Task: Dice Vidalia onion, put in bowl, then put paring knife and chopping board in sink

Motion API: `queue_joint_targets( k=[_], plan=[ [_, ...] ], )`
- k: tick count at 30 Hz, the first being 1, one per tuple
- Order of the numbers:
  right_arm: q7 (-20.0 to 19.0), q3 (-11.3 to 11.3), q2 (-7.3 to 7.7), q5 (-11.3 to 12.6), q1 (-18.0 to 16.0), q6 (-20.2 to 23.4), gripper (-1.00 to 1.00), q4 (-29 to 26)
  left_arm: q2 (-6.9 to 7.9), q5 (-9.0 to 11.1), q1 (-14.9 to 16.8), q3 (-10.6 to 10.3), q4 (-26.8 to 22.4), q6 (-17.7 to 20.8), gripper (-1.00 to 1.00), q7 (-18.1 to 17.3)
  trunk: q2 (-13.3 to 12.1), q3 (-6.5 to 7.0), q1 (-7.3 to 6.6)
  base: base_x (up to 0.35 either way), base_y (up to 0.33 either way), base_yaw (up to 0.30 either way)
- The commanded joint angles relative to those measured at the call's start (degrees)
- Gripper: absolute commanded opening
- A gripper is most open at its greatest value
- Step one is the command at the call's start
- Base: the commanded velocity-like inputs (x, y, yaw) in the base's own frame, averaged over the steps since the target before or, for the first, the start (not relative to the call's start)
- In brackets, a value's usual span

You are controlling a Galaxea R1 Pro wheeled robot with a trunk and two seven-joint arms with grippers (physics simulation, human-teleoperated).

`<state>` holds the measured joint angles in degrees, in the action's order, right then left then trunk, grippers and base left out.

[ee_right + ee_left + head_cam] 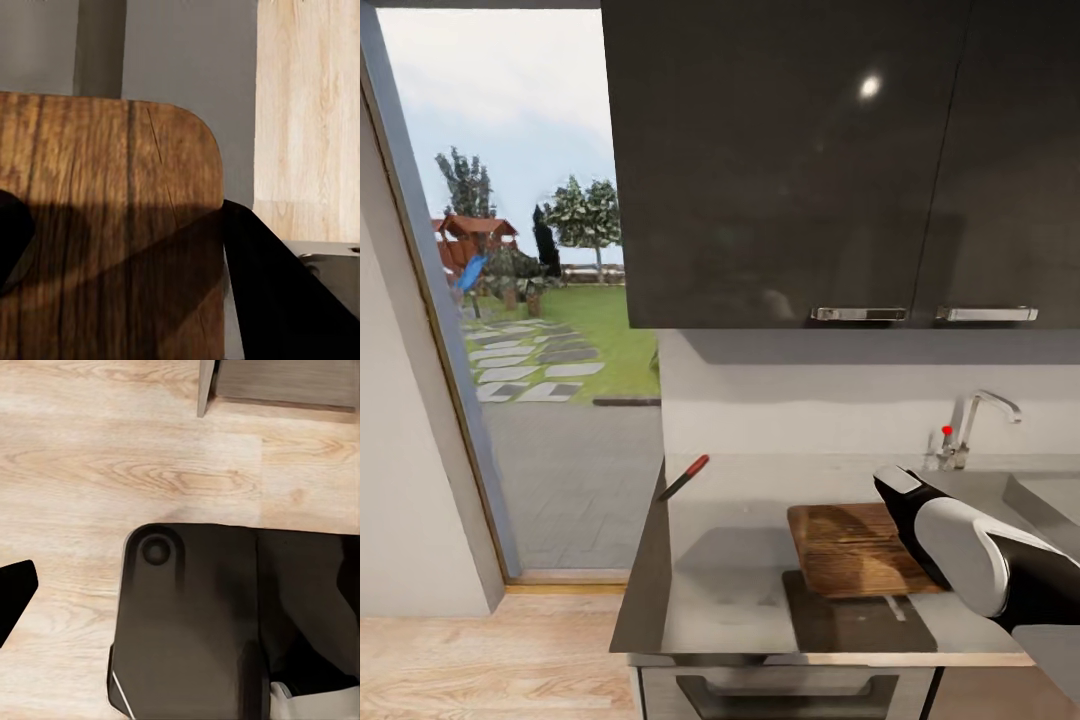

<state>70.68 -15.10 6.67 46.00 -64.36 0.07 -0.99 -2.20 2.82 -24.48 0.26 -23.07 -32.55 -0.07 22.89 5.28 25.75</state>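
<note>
Held the chopping board (853,548) by its tap-side edge in the right gripper (120,247), lifted off the countertop (730,590), knife (684,477) well beyond the board's far corner; probably board-to-sink step, next swing toward the sink (1050,495).

Chopping board (850,548) is brown wood with obvious grain, matt. The desk (730,590) looks like smooth grey with a soft sheen. Tap (975,425) is shiny chrome metal. Upper cabinets (810,160) are glossy dark, floor (150,457) pale grained wood planks.
</note>
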Motion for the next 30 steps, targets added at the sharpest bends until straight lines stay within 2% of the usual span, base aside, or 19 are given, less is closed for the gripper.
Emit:
queue_joint_targets(
  k=[1,12,21,30],
  plan=[
    [0.33,-0.43,0.04,-0.30,0.01,0.01,-1.00,-0.07,-0.12,0.27,-0.04,0.01,-0.07,-0.05,1.00,-0.02,0.03,-0.01,0.03,0.132,-0.147,0.000],
    [1.33,-0.45,0.41,-0.30,0.02,0.01,-1.00,-0.07,-0.43,0.26,-0.04,0.01,-0.04,-0.06,1.00,-0.02,0.03,-0.01,0.03,0.146,-0.160,0.000],
    [1.55,-0.44,0.33,-0.32,0.02,0.02,-1.00,-0.07,-0.43,0.28,-0.04,0.01,0.02,-0.05,1.00,-0.02,0.03,-0.01,0.03,0.014,-0.017,0.000],
    [1.42,-0.32,-0.45,-0.29,0.52,0.07,-1.00,0.01,-0.43,0.29,-0.04,0.01,0.32,-0.08,1.00,-0.19,0.03,-0.01,0.03,-0.071,0.062,0.000]
  ],
)
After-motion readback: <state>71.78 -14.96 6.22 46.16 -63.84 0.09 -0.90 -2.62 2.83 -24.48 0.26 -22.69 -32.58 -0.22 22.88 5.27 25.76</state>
